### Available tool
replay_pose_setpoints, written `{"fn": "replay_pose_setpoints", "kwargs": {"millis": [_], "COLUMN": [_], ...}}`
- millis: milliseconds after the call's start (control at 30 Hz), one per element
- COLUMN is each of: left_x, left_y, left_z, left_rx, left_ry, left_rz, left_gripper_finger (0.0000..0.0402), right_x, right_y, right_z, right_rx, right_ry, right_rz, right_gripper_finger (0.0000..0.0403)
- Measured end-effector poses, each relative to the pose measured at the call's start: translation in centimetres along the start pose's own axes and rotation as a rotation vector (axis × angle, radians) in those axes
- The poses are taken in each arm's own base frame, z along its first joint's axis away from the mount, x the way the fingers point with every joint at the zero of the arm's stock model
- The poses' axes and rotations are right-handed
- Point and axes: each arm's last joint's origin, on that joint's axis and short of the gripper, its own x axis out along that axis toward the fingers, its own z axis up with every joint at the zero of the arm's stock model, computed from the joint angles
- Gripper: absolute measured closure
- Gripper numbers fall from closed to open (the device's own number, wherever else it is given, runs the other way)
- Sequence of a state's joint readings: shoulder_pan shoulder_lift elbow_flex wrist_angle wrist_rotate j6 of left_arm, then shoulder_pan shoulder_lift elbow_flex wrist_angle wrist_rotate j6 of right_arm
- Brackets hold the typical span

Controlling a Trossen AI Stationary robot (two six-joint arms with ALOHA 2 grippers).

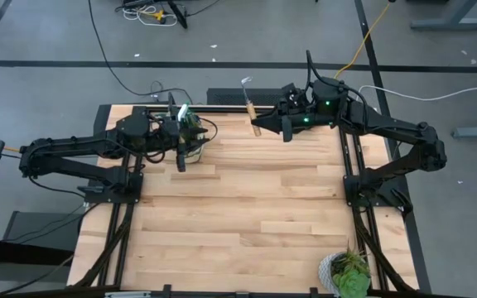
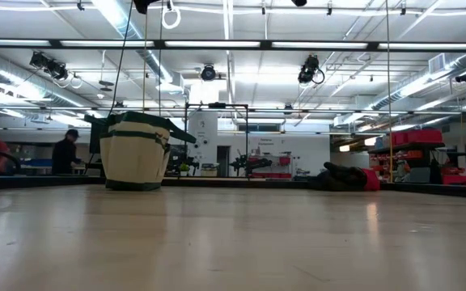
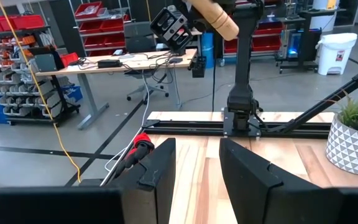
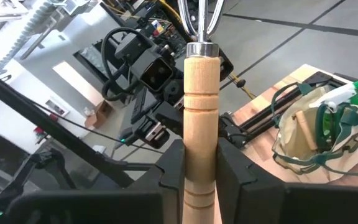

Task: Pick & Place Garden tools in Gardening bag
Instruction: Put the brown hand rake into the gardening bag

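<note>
Right wrist view: right gripper [image 4: 201, 165] clamped on rake [image 4: 201, 112] handle, bag [image 4: 319, 134] nearby.

Wooden-handled rake [image 4: 200, 118] held aloft; beige bag [image 1: 190, 139] upright at table's far-left, tools inside.

The mini rake [image 4: 200, 118] has its tines cut off at the edge.

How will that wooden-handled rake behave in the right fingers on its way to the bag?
The rake is probably rigid, being wood and metal. Its smooth round handle could slip or twist between the right gripper's flat fingers. The steel tines may make it top-heavy.
</note>
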State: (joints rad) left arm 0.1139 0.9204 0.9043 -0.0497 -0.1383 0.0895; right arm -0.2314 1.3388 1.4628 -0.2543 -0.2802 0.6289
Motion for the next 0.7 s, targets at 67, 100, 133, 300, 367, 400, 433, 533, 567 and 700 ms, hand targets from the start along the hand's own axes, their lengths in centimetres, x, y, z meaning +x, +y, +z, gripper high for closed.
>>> {"fn": "replay_pose_setpoints", "kwargs": {"millis": [67, 100, 133, 300, 367, 400, 433, 533, 567, 700], "left_x": [0.01, 0.0, 0.0, 0.0, 0.0, 0.01, 0.01, 0.01, 0.01, 0.01], "left_y": [0.0, 0.0, 0.0, 0.0, 0.0, 0.0, 0.0, 0.0, 0.0, 0.0], "left_z": [-0.01, 0.0, 0.0, 0.0, 0.0, 0.0, 0.0, 0.0, 0.0, 0.0], "left_rx": [0.0, 0.0, 0.0, 0.0, -0.001, -0.001, -0.001, -0.001, -0.001, -0.001], "left_ry": [0.0, 0.0, 0.0, 0.0, 0.0, 0.0, 0.0, 0.0, 0.0, 0.0], "left_rz": [0.0, 0.0, 0.0, 0.0, 0.0, 0.0, 0.0, 0.0, 0.0, 0.0], "left_gripper_finger": [0.0271, 0.0271, 0.0271, 0.0271, 0.0271, 0.0271, 0.0271, 0.0271, 0.0271, 0.0271], "right_x": [0.0, 0.0, 0.0, 0.0, 0.0, 0.0, 0.0, 0.0, -0.01, -0.02], "right_y": [0.0, 0.0, 0.0, 0.08, 0.09, 0.1, 0.1, 0.19, 0.26, 0.35], "right_z": [0.0, 0.0, 0.0, 0.03, 0.02, 0.02, 0.02, 0.13, 0.18, 0.22], "right_rx": [0.0, 0.0, -0.001, -0.007, -0.007, -0.007, -0.008, -0.015, -0.018, -0.028], "right_ry": [0.0, 0.0, 0.0, 0.005, 0.006, 0.008, 0.009, -0.001, -0.004, 0.0], "right_rz": [0.0, 0.001, 0.001, 0.019, 0.02, 0.023, 0.025, 0.036, 0.046, 0.065], "right_gripper_finger": [0.0353, 0.0353, 0.0353, 0.0353, 0.0353, 0.0353, 0.0353, 0.0353, 0.0353, 0.0353]}}
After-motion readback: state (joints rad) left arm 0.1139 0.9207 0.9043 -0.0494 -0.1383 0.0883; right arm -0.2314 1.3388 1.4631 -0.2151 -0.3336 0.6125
